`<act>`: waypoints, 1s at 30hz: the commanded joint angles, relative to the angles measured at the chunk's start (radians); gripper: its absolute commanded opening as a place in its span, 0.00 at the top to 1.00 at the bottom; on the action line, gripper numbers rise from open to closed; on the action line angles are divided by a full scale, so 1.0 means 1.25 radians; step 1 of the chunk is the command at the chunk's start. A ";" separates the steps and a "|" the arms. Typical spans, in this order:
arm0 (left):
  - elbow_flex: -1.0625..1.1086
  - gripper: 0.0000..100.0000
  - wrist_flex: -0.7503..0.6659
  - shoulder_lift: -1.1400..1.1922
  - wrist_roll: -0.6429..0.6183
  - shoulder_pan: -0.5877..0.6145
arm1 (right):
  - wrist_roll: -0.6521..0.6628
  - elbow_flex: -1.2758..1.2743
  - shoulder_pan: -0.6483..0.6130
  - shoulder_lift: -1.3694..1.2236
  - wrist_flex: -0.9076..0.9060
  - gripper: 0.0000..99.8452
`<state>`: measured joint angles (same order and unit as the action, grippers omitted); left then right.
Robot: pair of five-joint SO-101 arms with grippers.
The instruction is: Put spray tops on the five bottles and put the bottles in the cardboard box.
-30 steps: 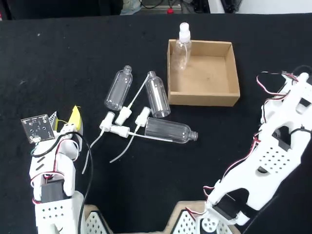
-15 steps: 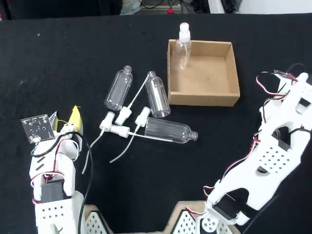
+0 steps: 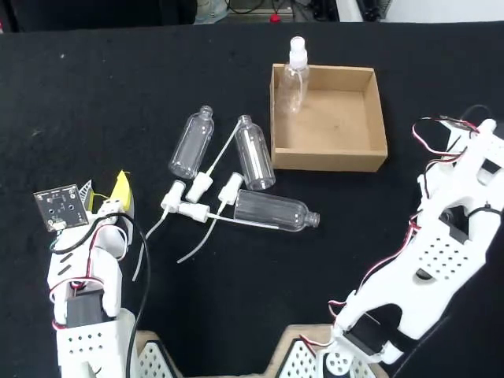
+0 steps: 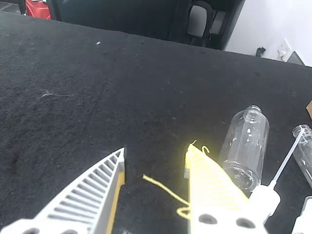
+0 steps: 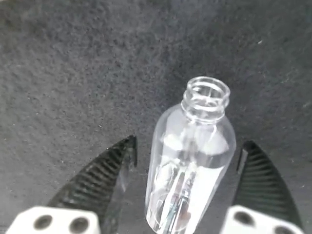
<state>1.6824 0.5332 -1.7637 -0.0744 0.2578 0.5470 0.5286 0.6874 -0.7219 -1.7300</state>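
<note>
A capped bottle [image 3: 294, 79] stands in the cardboard box [image 3: 329, 160], at a far corner. Three uncapped bottles [image 3: 254, 152] lie on the counter [image 3: 118, 79] just beside the box, with four loose spray tops [image 3: 199, 186] scattered among them. The fifth bottle [image 5: 192, 161], neck bare, sits between the jaws of the right end effector [image 5: 190, 141], which is spread wide with a gap on either side. The left end effector [image 4: 156, 148] is partly open and grips nothing, near the outermost bottle. I judge one of five done; four still need capping and boxing.
</note>
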 commanded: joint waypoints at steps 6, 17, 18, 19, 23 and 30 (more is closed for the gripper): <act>0.015 0.80 0.002 -0.011 0.010 -0.008 | 0.009 -0.001 -0.016 0.002 0.004 0.69; 0.015 0.80 0.002 -0.011 0.010 -0.008 | 0.006 0.041 -0.015 -0.035 -0.002 0.69; 0.015 0.80 0.002 -0.011 0.010 -0.008 | 0.006 0.042 -0.015 -0.035 -0.002 0.69; 0.015 0.80 0.002 -0.011 0.010 -0.008 | 0.006 0.042 -0.015 -0.035 -0.002 0.69; 0.015 0.80 0.002 -0.011 0.010 -0.008 | 0.006 0.041 -0.016 -0.036 -0.002 0.71; 0.015 0.80 0.002 -0.011 0.010 -0.008 | -0.002 0.082 -0.015 -0.031 -0.010 0.88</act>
<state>1.6824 0.5332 -1.7637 -0.0744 0.2578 0.5470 0.5378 0.6874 -0.7787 -1.7300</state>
